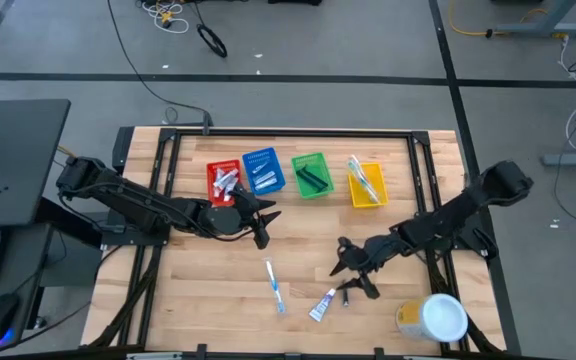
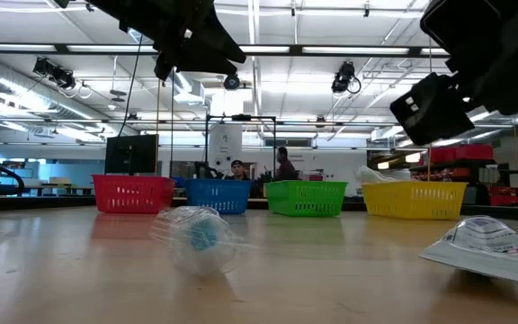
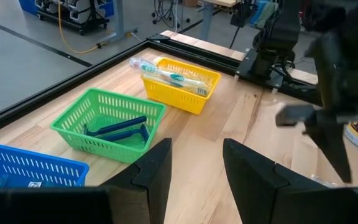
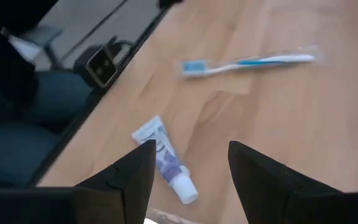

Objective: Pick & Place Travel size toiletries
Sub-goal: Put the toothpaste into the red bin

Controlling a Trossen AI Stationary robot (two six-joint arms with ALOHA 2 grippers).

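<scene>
A toothbrush in a clear wrapper and a white toothpaste tube with blue print lie flat on the near part of the table. Other toiletries are in the bins: white tubes in the red bin, blue razors in the green bin, toothbrushes in the yellow bin. My right gripper is open, above the table just right of the tube. My left gripper is open, raised beside the red bin.
The four bins stand in a row at the far side, with the blue bin second from the left. A yellow tub with a white lid stands at the near right corner. Bare wood lies between the bins and the loose items. People show in the room behind.
</scene>
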